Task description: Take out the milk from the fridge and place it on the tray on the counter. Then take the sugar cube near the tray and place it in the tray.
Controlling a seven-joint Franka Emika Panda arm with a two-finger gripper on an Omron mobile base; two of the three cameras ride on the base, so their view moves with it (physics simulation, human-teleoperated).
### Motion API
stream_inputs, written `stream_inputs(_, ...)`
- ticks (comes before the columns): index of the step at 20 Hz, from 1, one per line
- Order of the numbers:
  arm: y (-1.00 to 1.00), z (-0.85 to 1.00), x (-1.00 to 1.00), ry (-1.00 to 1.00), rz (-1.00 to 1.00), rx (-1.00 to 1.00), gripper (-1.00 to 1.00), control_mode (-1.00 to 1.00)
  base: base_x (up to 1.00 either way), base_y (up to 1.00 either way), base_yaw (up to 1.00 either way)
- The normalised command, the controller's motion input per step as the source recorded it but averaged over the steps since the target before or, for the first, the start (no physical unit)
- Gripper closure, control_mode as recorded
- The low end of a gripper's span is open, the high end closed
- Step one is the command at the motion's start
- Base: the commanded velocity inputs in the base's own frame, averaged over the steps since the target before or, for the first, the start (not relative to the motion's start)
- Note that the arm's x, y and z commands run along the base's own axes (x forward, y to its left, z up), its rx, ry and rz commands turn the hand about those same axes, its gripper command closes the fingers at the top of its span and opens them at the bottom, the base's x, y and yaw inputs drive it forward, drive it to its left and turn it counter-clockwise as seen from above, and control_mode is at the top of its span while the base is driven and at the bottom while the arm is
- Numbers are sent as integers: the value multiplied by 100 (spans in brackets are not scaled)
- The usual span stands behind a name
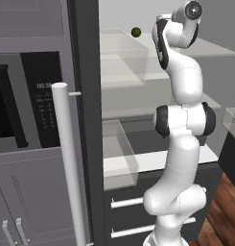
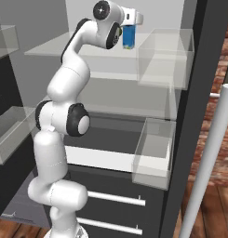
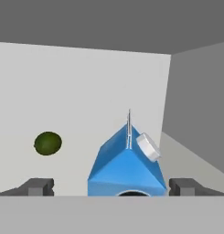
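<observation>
I see my pincer [image 3: 111, 187] spread wide, its fingertips [image 3: 38, 186] flanking the blue milk carton [image 3: 127, 167] without touching it. The carton stands upright on the fridge's [image 2: 180, 60] upper glass shelf [image 2: 50, 49], a dark-green ball [image 3: 48, 143] well to its left.

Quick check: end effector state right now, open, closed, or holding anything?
End effector: open, fingers spread to either side of the milk on the fridge shelf, not gripping it.
</observation>
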Motion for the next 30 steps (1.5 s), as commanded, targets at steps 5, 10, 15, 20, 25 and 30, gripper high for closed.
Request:
stream_inputs(5, -12, 0, 1, 0, 0, 1, -100, -100, 0, 0, 0)
stream_inputs(10, -6, 0, 0, 0, 0, 0, -100, -100, 0, 0, 0)
stream_inputs(15, 0, 0, 0, 0, 0, 0, -100, -100, 0, 0, 0)
stream_inputs(20, 0, 0, 0, 0, 0, 0, -100, -100, 0, 0, 0)
stream_inputs(25, 0, 0, 5, 0, 0, 0, -100, -100, 0, 0, 0)
stream_inputs(30, 0, -1, 14, 0, 0, 0, -100, -100, 0, 0, 0)
